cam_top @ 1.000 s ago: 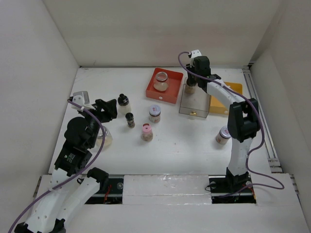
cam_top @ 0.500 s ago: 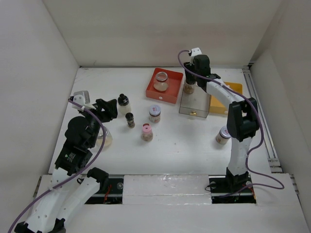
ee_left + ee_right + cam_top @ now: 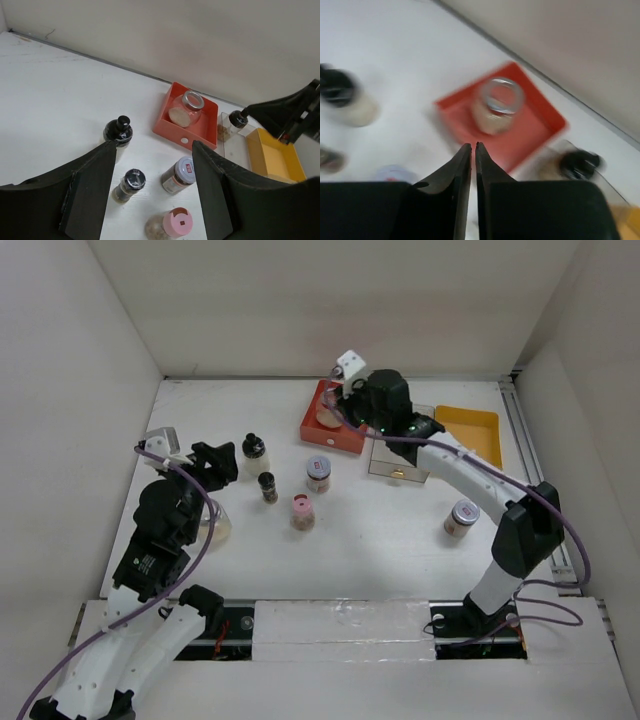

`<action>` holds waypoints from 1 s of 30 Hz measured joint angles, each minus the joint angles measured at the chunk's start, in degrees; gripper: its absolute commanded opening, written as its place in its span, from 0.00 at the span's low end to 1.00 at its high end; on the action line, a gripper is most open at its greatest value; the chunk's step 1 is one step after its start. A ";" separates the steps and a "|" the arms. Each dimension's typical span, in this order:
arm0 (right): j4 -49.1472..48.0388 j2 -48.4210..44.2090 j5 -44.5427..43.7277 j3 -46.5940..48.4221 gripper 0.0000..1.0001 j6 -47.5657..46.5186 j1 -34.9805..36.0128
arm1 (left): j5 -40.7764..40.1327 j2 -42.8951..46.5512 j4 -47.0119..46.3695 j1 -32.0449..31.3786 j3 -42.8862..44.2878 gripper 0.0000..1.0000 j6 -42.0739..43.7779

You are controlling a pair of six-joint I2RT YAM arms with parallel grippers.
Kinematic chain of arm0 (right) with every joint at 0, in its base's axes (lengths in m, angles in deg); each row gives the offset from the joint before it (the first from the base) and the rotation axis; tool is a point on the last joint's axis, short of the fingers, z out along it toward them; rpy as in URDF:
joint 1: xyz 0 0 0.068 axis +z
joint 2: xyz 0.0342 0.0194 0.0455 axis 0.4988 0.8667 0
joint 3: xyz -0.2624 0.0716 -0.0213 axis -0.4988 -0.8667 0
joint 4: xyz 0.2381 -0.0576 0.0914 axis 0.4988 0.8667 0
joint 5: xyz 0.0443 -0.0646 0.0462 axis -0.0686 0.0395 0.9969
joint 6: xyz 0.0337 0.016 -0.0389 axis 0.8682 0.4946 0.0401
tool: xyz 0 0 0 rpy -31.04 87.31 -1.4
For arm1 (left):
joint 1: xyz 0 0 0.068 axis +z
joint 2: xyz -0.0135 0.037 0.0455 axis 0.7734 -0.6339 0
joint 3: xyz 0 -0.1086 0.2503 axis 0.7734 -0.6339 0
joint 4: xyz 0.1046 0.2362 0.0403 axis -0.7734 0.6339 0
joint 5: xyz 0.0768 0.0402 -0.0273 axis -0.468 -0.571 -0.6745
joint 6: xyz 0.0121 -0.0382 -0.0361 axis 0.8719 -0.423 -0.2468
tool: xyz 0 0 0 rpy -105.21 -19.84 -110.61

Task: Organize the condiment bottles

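My right gripper (image 3: 351, 411) (image 3: 473, 146) is shut and empty, hovering at the near edge of the red tray (image 3: 322, 437) (image 3: 532, 135). That tray holds a squat glass jar (image 3: 497, 102) (image 3: 186, 107). A black-capped bottle (image 3: 234, 121) (image 3: 577, 162) stands in the clear tray (image 3: 400, 466); the arm hides it from above. My left gripper (image 3: 214, 463) (image 3: 154, 150) is open and empty above the loose bottles: a black-capped one (image 3: 254, 449), a small dark one (image 3: 268, 487), a silver-capped jar (image 3: 318, 473) and a pink-capped one (image 3: 301, 511). Another silver-capped jar (image 3: 461, 517) stands at the right.
The yellow tray (image 3: 471, 425) lies beside the clear tray at the right. A squat glass jar (image 3: 216, 527) sits partly under my left arm. White walls close in the table on three sides.
My right gripper has left the black-capped bottle in the clear tray and swung left to the red tray, now shut. The left arm has barely moved.
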 measured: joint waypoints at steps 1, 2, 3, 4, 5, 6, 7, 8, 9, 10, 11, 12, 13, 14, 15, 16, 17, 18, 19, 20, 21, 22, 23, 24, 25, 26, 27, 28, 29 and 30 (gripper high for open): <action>-0.48 -0.04 2.08 0.00 0.23 -0.48 2.49 | -0.74 0.07 0.04 0.00 0.00 0.58 -0.57; -0.92 0.22 4.59 -0.02 0.30 -1.01 4.98 | -1.99 0.31 0.17 0.00 0.00 0.58 -1.20; -1.38 0.85 6.99 0.00 0.43 -1.44 7.15 | -3.21 0.72 0.37 0.00 0.00 0.60 -1.88; -1.77 1.77 8.94 0.00 0.49 -1.62 8.96 | -4.42 1.46 0.55 0.00 0.00 0.62 -2.51; -2.23 3.06 10.71 0.07 0.55 -2.21 10.88 | -5.49 2.34 0.72 0.00 0.00 0.62 -3.10; -2.56 4.81 12.15 0.26 0.64 -2.67 12.94 | -6.49 3.21 0.83 0.00 0.00 0.63 -3.58; -2.45 6.62 12.85 0.81 0.69 -2.84 14.27 | -7.41 4.02 0.81 0.00 -0.09 0.63 -4.04; -2.45 9.05 13.35 2.03 0.73 -3.26 15.78 | -8.02 4.96 0.79 0.00 -0.20 0.63 -4.42; -2.51 11.74 13.51 3.54 0.74 -3.65 17.05 | -8.57 6.19 0.76 0.00 -0.26 0.63 -4.66; -2.16 14.43 13.66 5.40 0.77 -3.91 18.03 | -9.05 7.13 0.55 0.00 -0.26 0.63 -4.85; -1.99 17.31 13.68 7.63 0.77 -4.11 18.75 | -9.22 7.76 0.24 0.00 -0.26 0.63 -4.96; -2.03 20.09 13.57 10.10 0.77 -4.31 19.19 | -9.25 8.02 0.02 0.02 -0.26 0.63 -4.98; -2.05 22.69 13.31 12.39 0.77 -4.37 19.43 | -9.16 8.09 -0.15 0.02 -0.28 0.63 -4.98; -1.92 24.87 12.96 14.60 0.77 -4.46 19.45 | -9.03 7.89 -0.13 0.00 -0.31 0.63 -4.98; -1.70 26.99 12.48 16.94 0.77 -4.57 19.41 | -8.81 7.67 -0.09 0.02 -0.33 0.63 -4.98; -1.70 28.98 11.85 19.32 0.77 -4.59 19.26 | -8.57 7.39 -0.07 0.00 -0.33 0.63 -4.96; -1.44 30.86 11.34 21.81 0.77 -4.63 18.99 | -8.13 7.19 -0.07 0.02 -0.33 0.63 -4.94; -1.42 32.54 10.88 24.09 0.75 -4.66 18.93 | -7.76 6.82 -0.02 0.00 -0.33 0.63 -4.94; -1.53 34.29 10.36 26.51 0.75 -4.63 18.82 | -7.41 6.62 -0.02 0.00 -0.33 0.63 -4.92; -1.55 35.82 9.94 28.72 0.75 -4.55 18.62 | -7.08 6.49 -0.02 0.02 -0.33 0.63 -4.83; -1.44 37.18 9.55 30.60 0.74 -4.52 18.49 | -6.80 6.40 -0.02 0.02 -0.33 0.63 -4.76; -1.38 38.40 9.38 32.30 0.74 -4.39 18.34 | -6.51 6.34 -0.02 0.00 -0.33 0.63 -4.74; -1.49 39.58 9.22 33.97 0.72 -4.15 18.27 | -6.21 6.29 -0.02 0.00 -0.33 0.63 -4.72; -1.44 40.65 9.11 35.52 0.69 -4.00 18.25 | -5.99 6.27 -0.02 0.00 -0.33 0.63 -4.72; -1.46 41.46 9.11 36.57 0.65 -3.76 18.23 | -5.77 6.19 -0.02 0.00 -0.33 0.63 -4.72; -1.49 42.12 9.11 37.44 0.60 -3.45 18.25 | -5.62 6.05 -0.07 0.00 -0.33 0.63 -4.59; -1.53 42.69 9.01 38.10 0.57 -3.15 18.27 | -5.44 5.90 -0.07 0.00 -0.33 0.63 -4.48; -1.57 43.12 9.01 38.58 0.51 -2.75 18.27 | -5.27 5.73 -0.04 0.00 -0.33 0.63 -4.33; -1.70 43.52 9.01 38.99 0.41 -2.25 18.27 | -5.18 5.51 -0.07 0.00 -0.33 0.63 -4.28; -1.97 43.78 9.01 39.23 0.31 -2.08 18.25 | -4.96 5.31 -0.07 0.02 -0.33 0.63 -4.26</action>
